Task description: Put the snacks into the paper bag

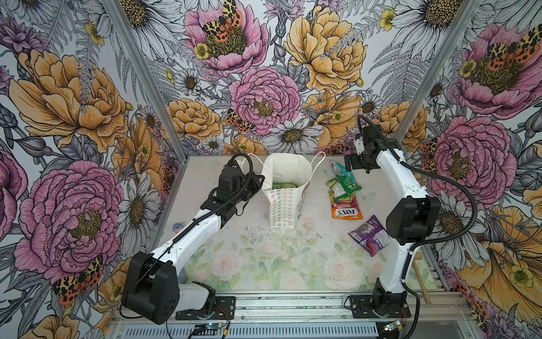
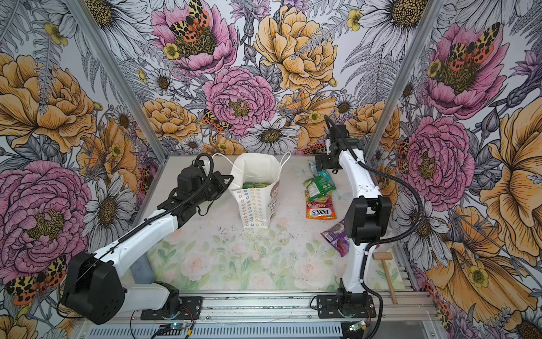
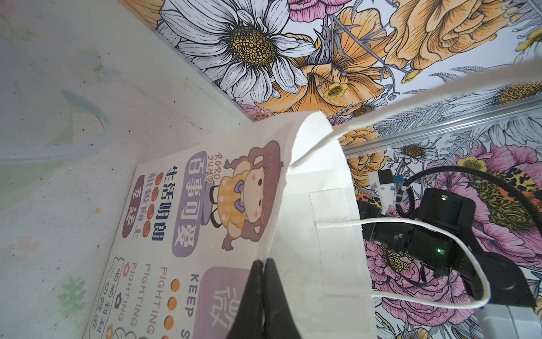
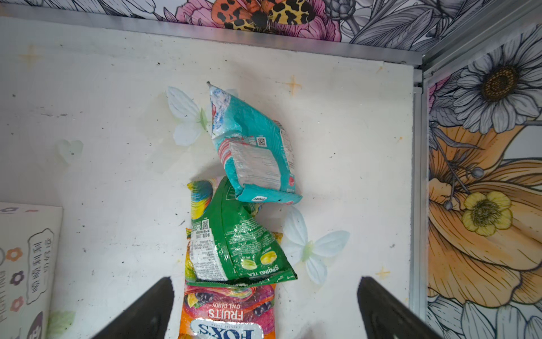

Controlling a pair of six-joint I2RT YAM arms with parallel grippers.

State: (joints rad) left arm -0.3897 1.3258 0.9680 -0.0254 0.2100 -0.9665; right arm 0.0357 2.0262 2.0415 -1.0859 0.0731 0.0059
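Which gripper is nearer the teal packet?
Right. The right gripper hangs open close above the teal packet; the left gripper is across the paper bag, shut on its rim.

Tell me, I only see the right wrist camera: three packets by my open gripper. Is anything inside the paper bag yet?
Observer: Yes, in both top views a green-yellow packet lies inside the open paper bag.
Operator: Who's holding the bag?
Observer: The left gripper is shut on its rim, seen in the left wrist view.
Operator: Any snacks I'm missing?
Observer: A purple packet lies alone on the table, nearer the front edge than your three.
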